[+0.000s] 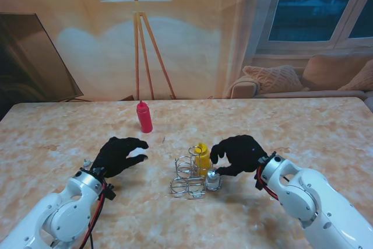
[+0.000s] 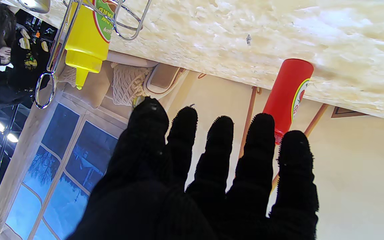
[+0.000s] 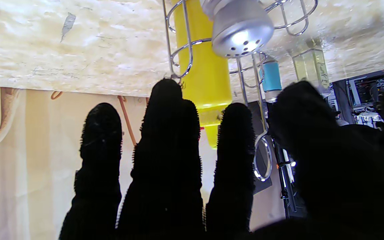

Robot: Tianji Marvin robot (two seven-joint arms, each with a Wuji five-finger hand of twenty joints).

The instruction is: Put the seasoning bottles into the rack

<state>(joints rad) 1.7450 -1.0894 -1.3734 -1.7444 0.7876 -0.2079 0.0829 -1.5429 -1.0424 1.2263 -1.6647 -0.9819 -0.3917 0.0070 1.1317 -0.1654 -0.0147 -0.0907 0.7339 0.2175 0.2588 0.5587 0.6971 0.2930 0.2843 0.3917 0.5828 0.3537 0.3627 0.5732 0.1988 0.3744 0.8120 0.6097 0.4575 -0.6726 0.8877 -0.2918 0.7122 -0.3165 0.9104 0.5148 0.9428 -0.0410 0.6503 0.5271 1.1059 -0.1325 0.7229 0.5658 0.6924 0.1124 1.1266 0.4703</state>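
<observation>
Yellow bottle (image 1: 203,157) and silver shaker (image 1: 213,179) already in rack (image 1: 187,179). Red bottle (image 1: 144,117) stands apart on counter (image 1: 303,126), farther off. Left hand (image 1: 119,154), right hand (image 1: 238,154): fingers spread, holding nothing.

Shiny wire metal rack (image 1: 189,178), glossy plastic yellow bottle (image 1: 202,157), matt knitted black fingers (image 3: 167,143), marbled smooth table (image 1: 303,132)
</observation>
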